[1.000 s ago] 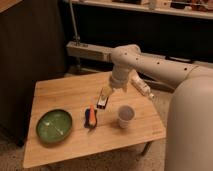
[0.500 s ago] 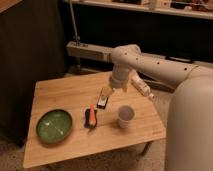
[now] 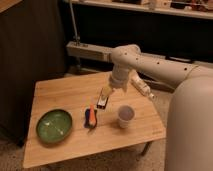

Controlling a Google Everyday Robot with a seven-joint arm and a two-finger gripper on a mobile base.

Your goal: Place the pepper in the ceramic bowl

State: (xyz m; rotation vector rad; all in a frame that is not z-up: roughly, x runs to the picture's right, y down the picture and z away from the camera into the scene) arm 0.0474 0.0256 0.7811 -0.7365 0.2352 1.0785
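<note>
Your 1 arm reaches over wooden desk [image 3: 60, 95] from right. Claw [image 3: 102, 103] points down over desk centre, just far-right of pepper [image 3: 93, 113]; you cannot tell whether it is apart or together. Pepper lies against dark blue block [image 3: 89, 121], not gripped. Ceramic bowl [image 3: 52, 128] sits left, near front edge, apart from pepper. White cup [image 3: 125, 115] stands right. Claw likely poised there so you can drop onto pepper.
</note>
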